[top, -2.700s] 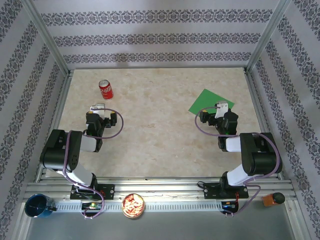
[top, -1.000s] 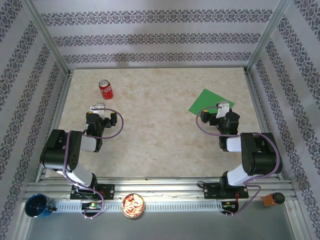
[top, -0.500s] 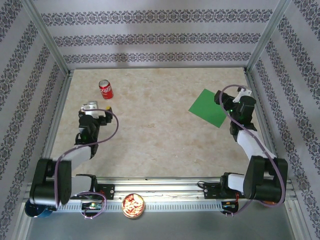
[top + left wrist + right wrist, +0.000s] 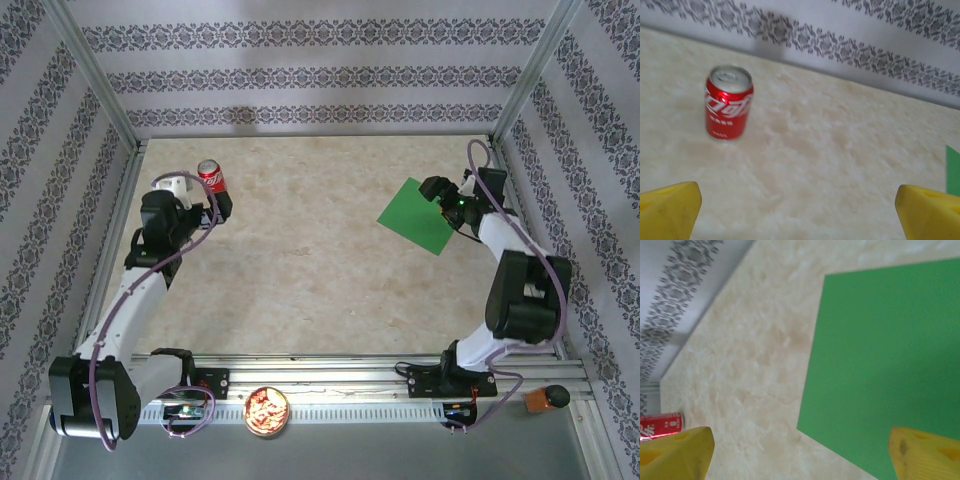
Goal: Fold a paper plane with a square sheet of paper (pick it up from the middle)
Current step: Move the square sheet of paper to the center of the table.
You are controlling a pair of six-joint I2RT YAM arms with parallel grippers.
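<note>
Square sheet of paper lies flat and unfolded on the table, by its right edge, toward the far right corner. Right tool is at the sheet's far corner, fingers spread. Left tool is near the far left corner, just beside the red soda can, fingers spread wide.

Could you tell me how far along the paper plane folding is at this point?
Nothing is folded yet: the square sheet of paper lies flat and uncreased on the table. In hand: the right gripper, open, is at its edge; the left gripper, open, faces the soda can. Left: the pickup and every fold.
</note>
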